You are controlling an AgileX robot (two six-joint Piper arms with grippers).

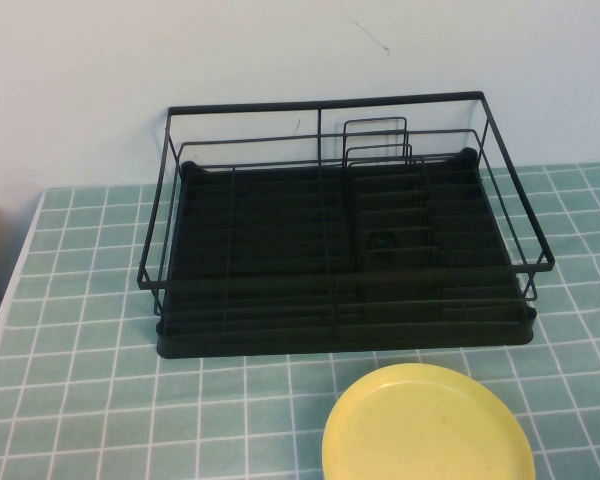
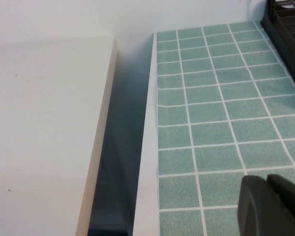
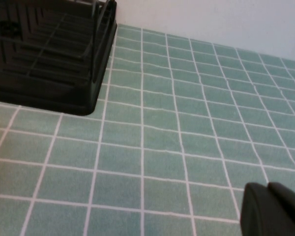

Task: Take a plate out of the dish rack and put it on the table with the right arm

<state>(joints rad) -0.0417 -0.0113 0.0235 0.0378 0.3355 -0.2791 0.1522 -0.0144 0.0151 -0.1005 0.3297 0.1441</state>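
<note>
Plate [image 1: 427, 425] lies flat on table [image 1: 80, 400] before dish rack [image 1: 340, 250]; only wrist views show left gripper [image 2: 271, 204] and right gripper [image 3: 273, 209], jaws closed, empty.

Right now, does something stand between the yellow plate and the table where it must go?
No. The plate already lies flat on the table, in front of the dish rack. The left hand and right hand hang above bare tiles.
</note>
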